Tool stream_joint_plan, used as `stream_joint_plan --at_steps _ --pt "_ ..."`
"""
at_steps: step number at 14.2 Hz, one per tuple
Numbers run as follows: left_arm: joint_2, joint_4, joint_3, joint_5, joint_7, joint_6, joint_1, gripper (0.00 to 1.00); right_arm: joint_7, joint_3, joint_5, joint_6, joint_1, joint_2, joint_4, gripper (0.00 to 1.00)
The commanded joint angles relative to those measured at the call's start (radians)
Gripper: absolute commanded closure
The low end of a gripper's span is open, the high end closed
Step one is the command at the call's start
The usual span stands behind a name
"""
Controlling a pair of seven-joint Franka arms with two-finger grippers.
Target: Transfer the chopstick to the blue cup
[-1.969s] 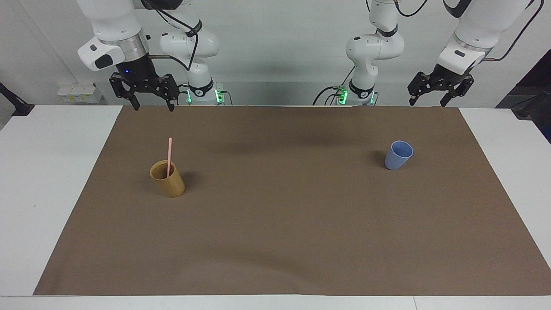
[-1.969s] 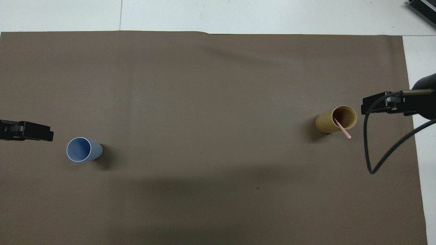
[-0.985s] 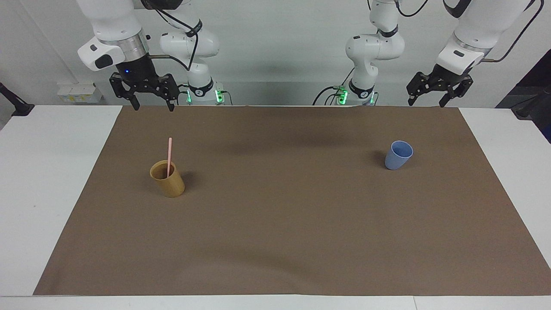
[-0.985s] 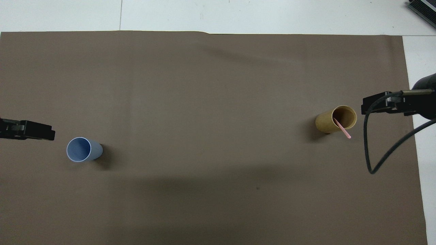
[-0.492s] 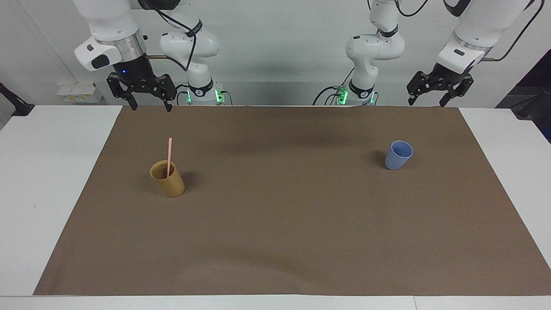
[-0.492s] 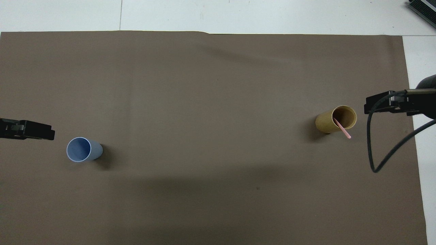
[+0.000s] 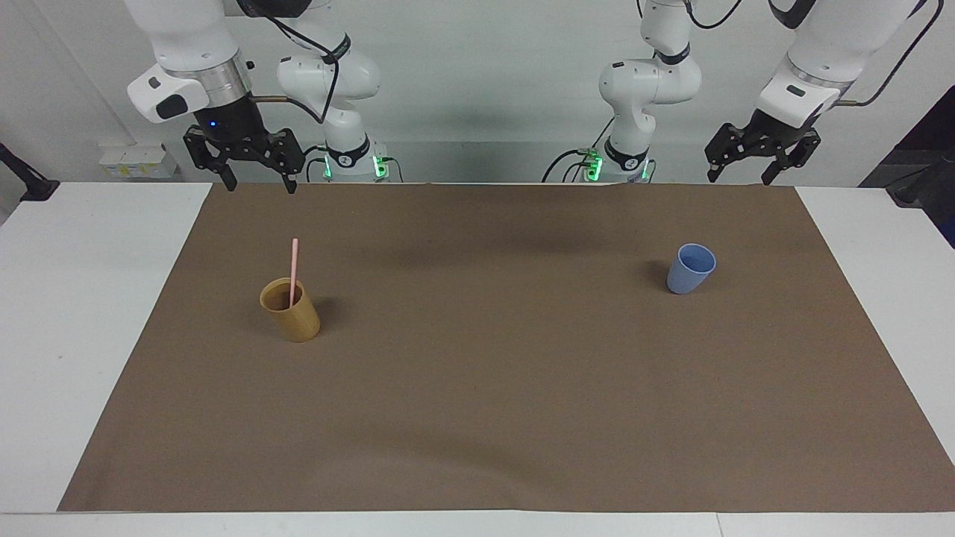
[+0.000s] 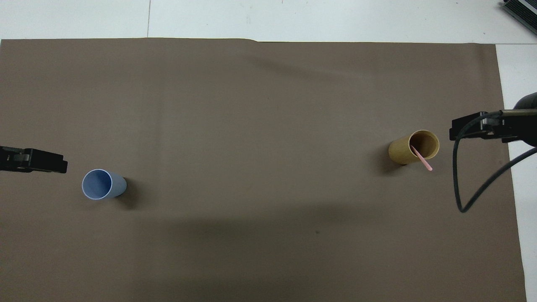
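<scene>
- While both arms hang high over the robots' edge of the tabletop [image 7: 45,313], the chopstick [image 7: 293,270] stands in the tan cup [image 7: 291,309], leaning on the cup's rim with its upper half free above it.
- Tan cup and chopstick sit on the brown mat [image 7: 485,388] toward the right arm's end; in the overhead view the chopstick [image 8: 421,158] slants out over the rim of the tan cup [image 8: 413,147].
- Blue cup [image 7: 690,268], upright and with nothing visible inside, stands toward the left arm's end, well apart from the tan cup; the overhead view shows its open mouth [image 8: 100,184].
- Right claw [image 7: 255,182]: fingers spread, holding nothing, over the mat's edge nearest the robots. Compared with a second ago it has shifted slightly outward, toward its own end of the tabletop, and its wrist has turned a little.
- Left claw [image 7: 739,176]: fingers spread, empty, waiting over the mat's corner near the blue cup; practically unchanged over the same interval.
- Cups and chopstick lie exactly as two seconds ago.
- Reading: the transfer has not begun; the small motion of the right arm suggests the opening of an approach. The next move probably calls for the right claw to come over the tan cup and pinch the chopstick's exposed upper part.
- Risk: a thin, leaning stick may slip or tip the cup if pinched off-centre.
</scene>
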Motion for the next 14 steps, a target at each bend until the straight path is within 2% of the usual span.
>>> stream_joint_plan --at_steps 1,3,7,10,14 --pt "-0.035 -0.061 0.015 0.019 -0.008 -0.004 -0.002 0.00 0.008 0.005 0.019 -0.003 -0.013 -0.009 -0.005 0.00" --pt "-0.060 -0.145 0.015 0.019 -0.007 0.039 0.015 0.00 0.008 0.005 0.019 -0.005 -0.013 -0.009 -0.005 0.00" --pt "-0.104 -0.354 0.015 0.021 -0.002 0.235 0.049 0.00 0.008 0.005 0.019 -0.005 -0.013 -0.009 -0.005 0.00" --pt "-0.107 -0.481 0.015 0.021 0.082 0.390 0.122 0.00 0.008 0.005 0.019 -0.005 -0.013 -0.009 -0.005 0.00" --pt "-0.109 -0.645 0.015 0.021 0.116 0.567 0.132 0.00 0.008 0.005 0.019 -0.005 -0.013 -0.009 -0.005 0.00"
